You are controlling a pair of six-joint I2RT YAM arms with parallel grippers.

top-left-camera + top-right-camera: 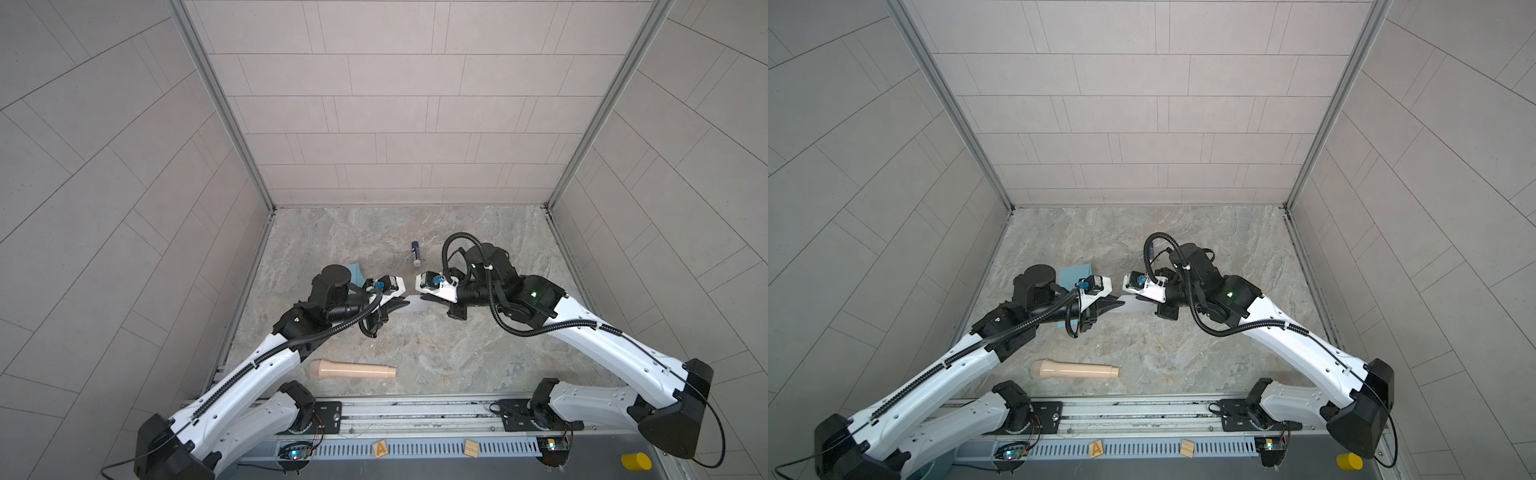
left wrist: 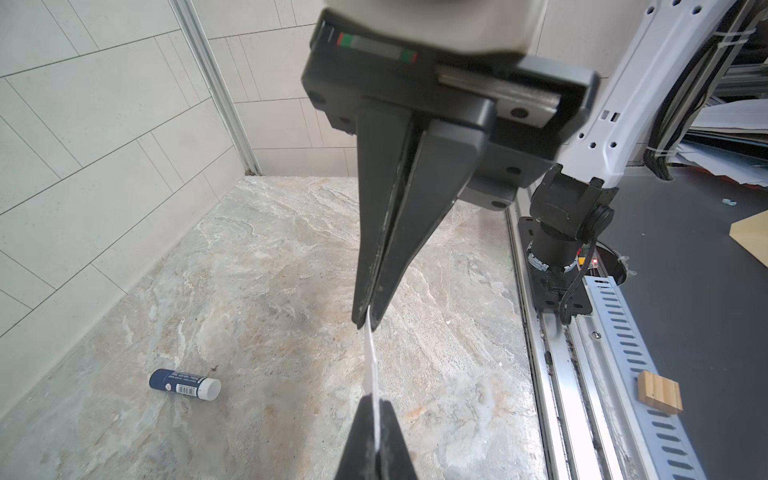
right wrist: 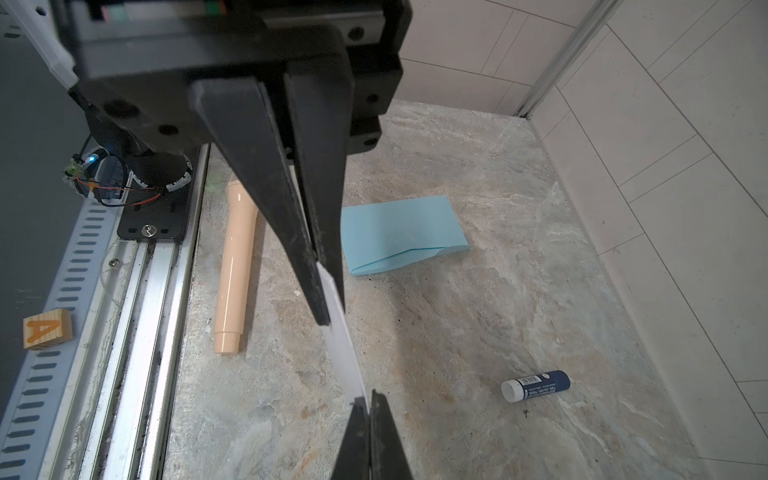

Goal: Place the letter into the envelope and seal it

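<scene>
**Item 1: letter** (image 1: 415,303). White sheet, held clear of the tabletop (image 1: 353,232), strung btwn both grippers. Edge-on in both wrist views, so border not readable. Pos.: just beside the envelope (image 3: 399,232) on its right-arm side, raised, not touching it.

**Item 2: left gripper** (image 2: 368,318). Jaws pressed together, pinching one end of letter. Sits almost over the envelope.

**Item 3: right gripper** (image 3: 330,312). Jaws pressed together on the opposite end. Farther from envelope than the left.

**Item 4: envelope.** Flat on tabletop, partly hidden in both top views. Flap looks folded down.

**Item 5: glue stick** (image 1: 416,253). Lying down, well apart from envelope, beyond the letter.

**Item 6: beige handle** (image 1: 351,369). Lying near envelope, toward the base rail (image 1: 415,409).

**Note for you:** letter's long axis runs gripper to gripper, and the envelope's appears approx. crosswise to that. Envelope lies off the left-held end, so your left arm is nearer. You'll prob. need to lift the flap and line up the two axes before sliding in.
</scene>
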